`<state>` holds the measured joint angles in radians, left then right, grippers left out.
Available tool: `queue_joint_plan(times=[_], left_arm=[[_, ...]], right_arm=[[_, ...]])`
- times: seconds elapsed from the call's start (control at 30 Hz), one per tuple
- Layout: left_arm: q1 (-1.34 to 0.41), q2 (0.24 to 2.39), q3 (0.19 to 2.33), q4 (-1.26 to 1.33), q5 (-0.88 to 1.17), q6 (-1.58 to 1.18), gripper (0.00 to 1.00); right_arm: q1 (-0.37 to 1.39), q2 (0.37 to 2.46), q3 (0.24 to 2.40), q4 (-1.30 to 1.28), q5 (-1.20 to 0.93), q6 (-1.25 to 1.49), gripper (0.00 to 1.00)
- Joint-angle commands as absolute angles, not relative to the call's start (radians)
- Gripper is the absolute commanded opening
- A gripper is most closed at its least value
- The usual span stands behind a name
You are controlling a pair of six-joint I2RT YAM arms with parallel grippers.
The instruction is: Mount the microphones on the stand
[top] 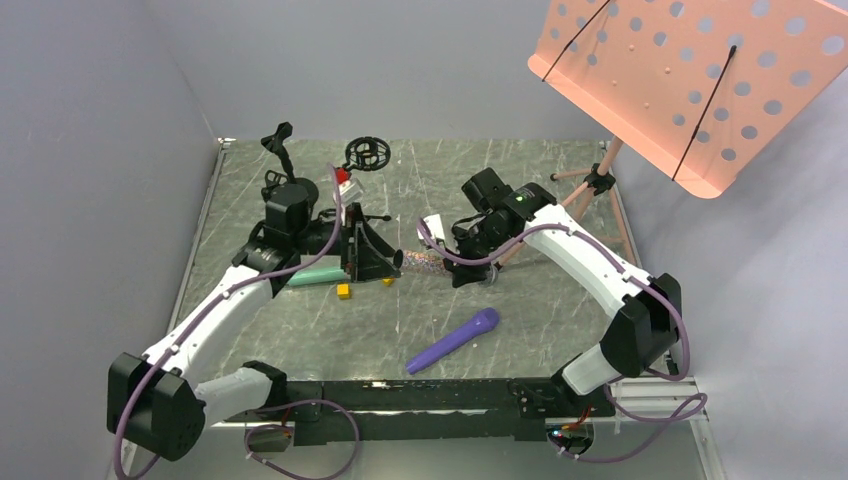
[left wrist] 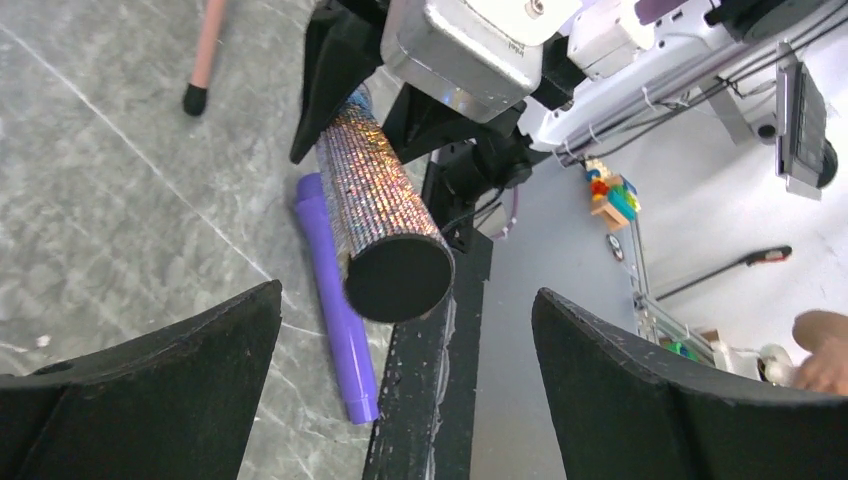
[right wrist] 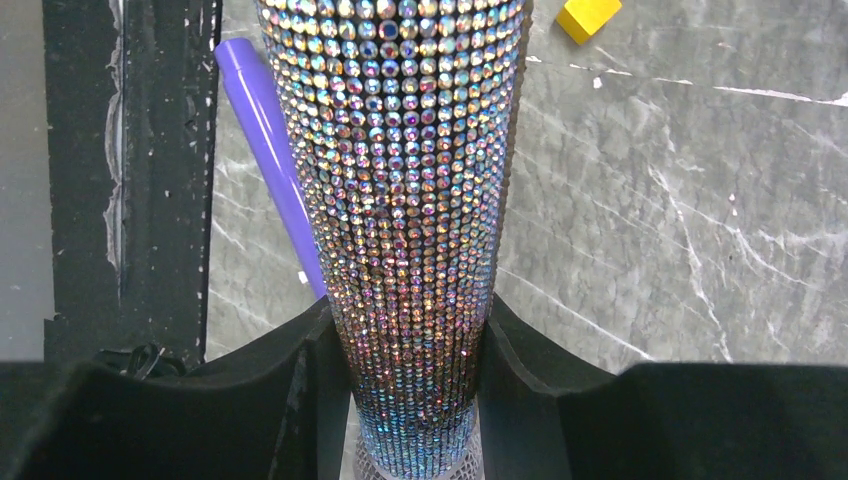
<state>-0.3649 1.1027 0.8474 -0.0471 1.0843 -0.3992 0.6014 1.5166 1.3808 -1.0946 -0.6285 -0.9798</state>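
Purple microphone [top: 453,341] on marbled tabletop [top: 560,300], grey walls [top: 400,60]

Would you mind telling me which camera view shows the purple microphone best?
The top external view: the purple microphone lies whole on the table. Both wrist views show only part of it beside the glittery microphone.

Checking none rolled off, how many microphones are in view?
3. The teal mic lies beside the left arm; glitter mic is held in the right jaws; purple mic lies on the table near the front edge.
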Motion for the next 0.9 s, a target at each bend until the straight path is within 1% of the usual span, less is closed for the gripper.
queue_joint_plan(times=[0.0, 0.13, 0.37, 0.5, 0.73, 0.87], left_arm=[[-0.435, 1.153, 0.914, -0.083, 1.107, -0.348, 0.99], [-0.492, 1.216, 0.958, -0.204, 0.993, -0.281, 0.97], [-0.533, 1.241, 0.995, -0.222, 0.843, -0.294, 0.82], [-0.546, 1.228, 0.995, -0.211, 0.791, -0.312, 0.79], [-0.571, 1.205, 0.961, -0.159, 0.798, -0.344, 0.78], [-0.576, 1.205, 0.957, -0.141, 0.797, -0.359, 0.74]], right_arm=[[0.617, 1.503, 1.406, -1.113, -0.67, -1.011, 0.08], [0.622, 1.512, 1.416, -1.123, -0.676, -1.012, 0.08], [0.624, 1.507, 1.398, -1.126, -0.669, -1.0, 0.08], [0.624, 1.503, 1.391, -1.13, -0.674, -0.998, 0.08], [0.624, 1.513, 1.394, -1.138, -0.679, -0.997, 0.07], [0.624, 1.517, 1.394, -1.14, -0.68, -0.994, 0.07]])
